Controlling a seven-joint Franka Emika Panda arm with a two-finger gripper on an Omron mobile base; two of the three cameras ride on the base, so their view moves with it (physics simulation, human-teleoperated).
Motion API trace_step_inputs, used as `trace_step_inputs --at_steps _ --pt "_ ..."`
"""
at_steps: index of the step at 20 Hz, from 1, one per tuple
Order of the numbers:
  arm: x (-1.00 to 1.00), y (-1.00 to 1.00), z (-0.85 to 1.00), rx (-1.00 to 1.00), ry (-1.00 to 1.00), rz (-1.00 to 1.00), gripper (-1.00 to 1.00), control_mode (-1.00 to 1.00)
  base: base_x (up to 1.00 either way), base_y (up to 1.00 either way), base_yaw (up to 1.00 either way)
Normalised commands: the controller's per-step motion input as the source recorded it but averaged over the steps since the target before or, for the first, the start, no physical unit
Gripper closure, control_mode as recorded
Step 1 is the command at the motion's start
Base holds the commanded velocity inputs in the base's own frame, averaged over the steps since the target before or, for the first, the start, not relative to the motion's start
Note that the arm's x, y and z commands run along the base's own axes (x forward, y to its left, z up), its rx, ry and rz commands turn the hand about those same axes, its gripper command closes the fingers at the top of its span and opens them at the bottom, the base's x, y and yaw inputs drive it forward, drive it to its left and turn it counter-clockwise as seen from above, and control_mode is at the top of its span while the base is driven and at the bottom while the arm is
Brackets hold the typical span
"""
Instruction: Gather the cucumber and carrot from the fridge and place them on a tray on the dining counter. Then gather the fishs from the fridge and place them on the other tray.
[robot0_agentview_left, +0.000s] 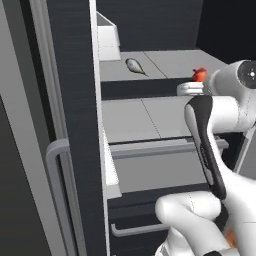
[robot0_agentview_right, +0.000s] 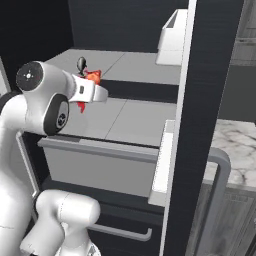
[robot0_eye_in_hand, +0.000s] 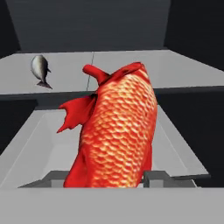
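The fridge (robot0_agentview_left: 75, 125) stands open, its black door edge running top to bottom through the left half of the left base view and the right half of the right base view, with a grey bar handle (robot0_agentview_left: 52, 170) at lower left in the left base view. The pincer (robot0_eye_in_hand: 111, 177) is closed on the red fish (robot0_eye_in_hand: 116, 131): in the hand view the fish rises from between the 2 dark tips at the bottom centre, scaled side toward the camera, fins spread to the left. In the left base view the red fish (robot0_agentview_left: 200, 75) appears at the right edge, just beyond the white hand; in the right base view it (robot0_agentview_right: 91, 77) sits at upper left against the hand, above the middle shelf. The silver fish (robot0_agentview_left: 134, 65) lies on the upper shelf (robot0_agentview_left: 165, 65), toward the upper centre of the left base view; in the hand view it (robot0_eye_in_hand: 40, 69) is at upper left, well apart from the red fish. In the right base view the small dark shape at the same shelf is the silver fish. A white bin (robot0_agentview_right: 172, 42) hangs on the inner door at the top. Marble table (robot0_agentview_right: 235, 145) shows at the right edge of the right base view. A drawer (robot0_agentview_left: 150, 170) with a bar front lies below the shelves.
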Motion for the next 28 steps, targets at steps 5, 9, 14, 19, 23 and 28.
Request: trace_step_inputs --at_steps 5,9,14,19,23,28 --pt "-1.0 0.12 0.01 0.0 -0.03 0.0 1.0 -1.0 0.0 0.0 0.0" --pt "-0.95 0.14 0.0 0.0 0.0 0.0 1.0 -1.0 0.0 0.0 0.0" --pt "-0.77 0.13 -0.12 0.0 0.0 0.0 1.0 -1.0 0.0 0.0 0.0" --pt "-0.19 0.12 -0.02 0.0 0.02 0.0 1.0 -1.0 0.0 0.0 0.0" --pt "0.0 0.0 0.0 0.0 0.01 0.0 1.0 -1.0 0.0 0.0 0.0" --pt "0.12 0.17 0.0 -0.01 0.05 0.0 1.0 -1.0 0.0 0.0 0.0"
